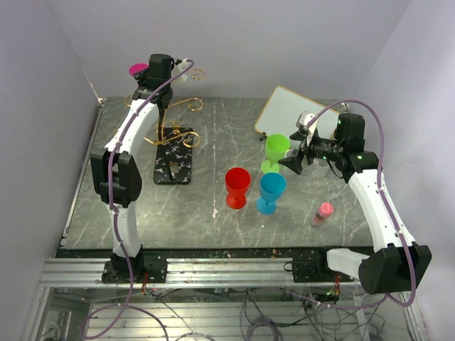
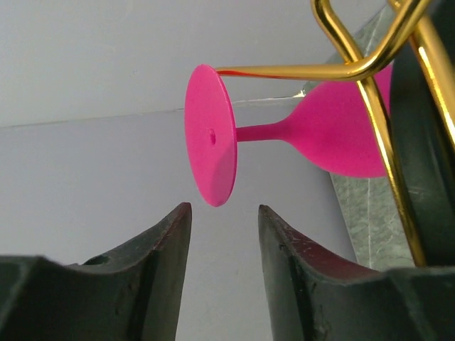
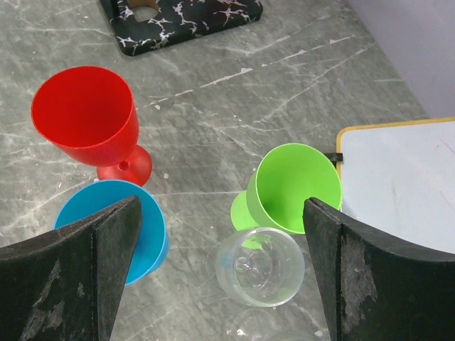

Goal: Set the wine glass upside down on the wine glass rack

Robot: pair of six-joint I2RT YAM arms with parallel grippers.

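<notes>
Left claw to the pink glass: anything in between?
Nothing visible. The open left claw faces the foot of the pink glass across bare space. An arm of the gold rack runs past the foot's edge, beside the stem, not in the gap.

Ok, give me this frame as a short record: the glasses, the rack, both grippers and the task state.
pink glass: hanging on the rack, a gold arm beside its stem
left gripper: open, near the pink glass's foot, not touching it
right gripper: open, above the green glass and clear glass
on table: red glass, blue glass, green, clear, all upright
task state: pink glass looks placed, not gripped
</notes>
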